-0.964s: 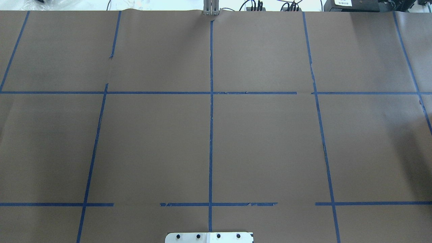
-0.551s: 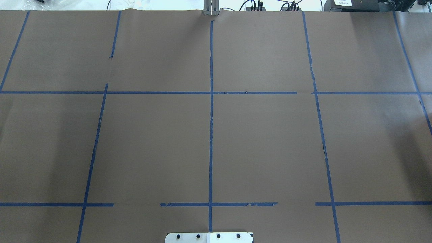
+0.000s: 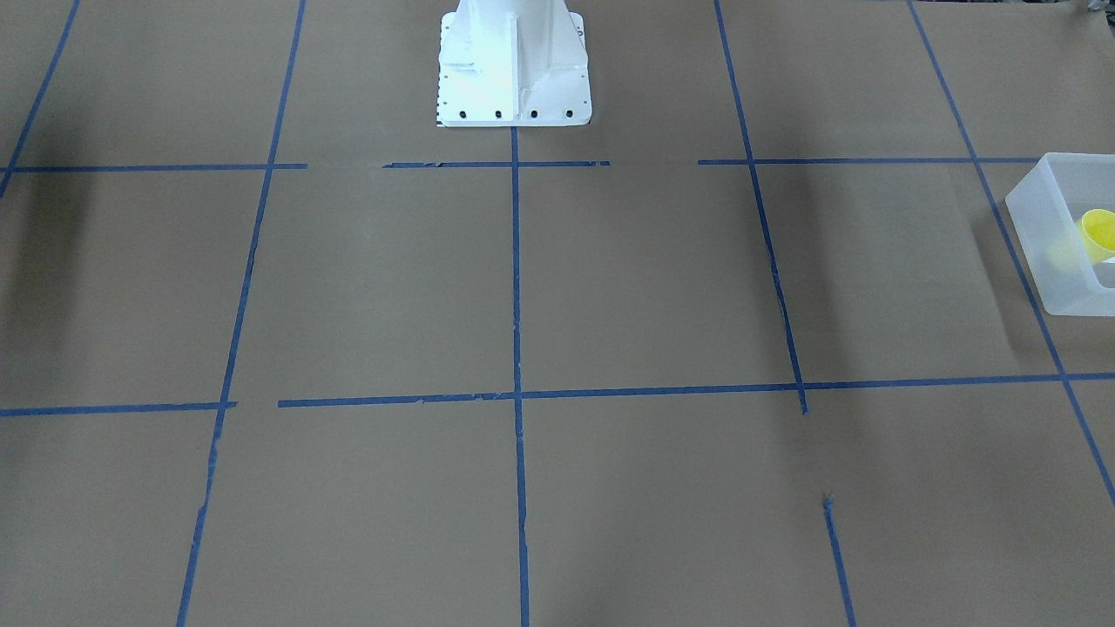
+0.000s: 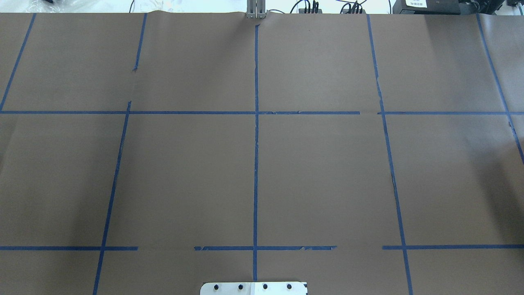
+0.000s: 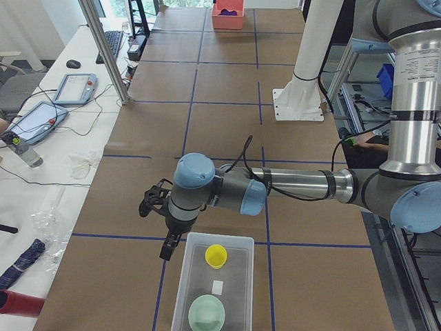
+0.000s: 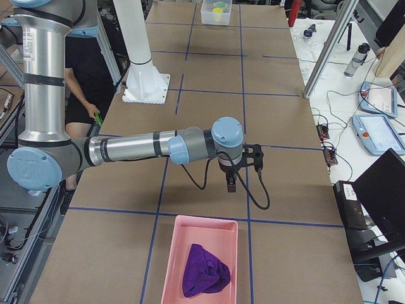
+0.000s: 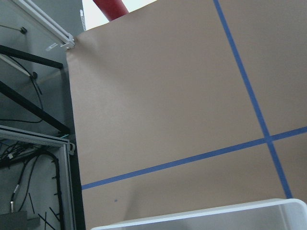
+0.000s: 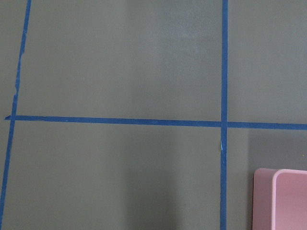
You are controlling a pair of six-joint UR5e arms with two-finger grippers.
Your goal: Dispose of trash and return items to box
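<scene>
The yellow cup (image 5: 216,256) lies inside the frosted box (image 5: 187,289) at the table's left end, beside a pale green bowl (image 5: 207,314). The cup (image 3: 1098,233) and the box (image 3: 1045,261) also show at the right edge of the front-facing view. My left gripper (image 5: 162,231) hangs just outside the box's far left corner, apart from it; I cannot tell if it is open or shut. The left wrist view shows mostly table and the box rim (image 7: 201,216). My right gripper (image 6: 243,174) hangs above bare table short of a pink bin; I cannot tell its state.
A pink bin (image 6: 169,266) holding a purple cloth (image 6: 205,273) stands at the table's right end; its corner shows in the right wrist view (image 8: 283,196). The white robot base (image 3: 512,65) stands mid-table. Brown paper with blue tape lines covers the table (image 4: 184,172).
</scene>
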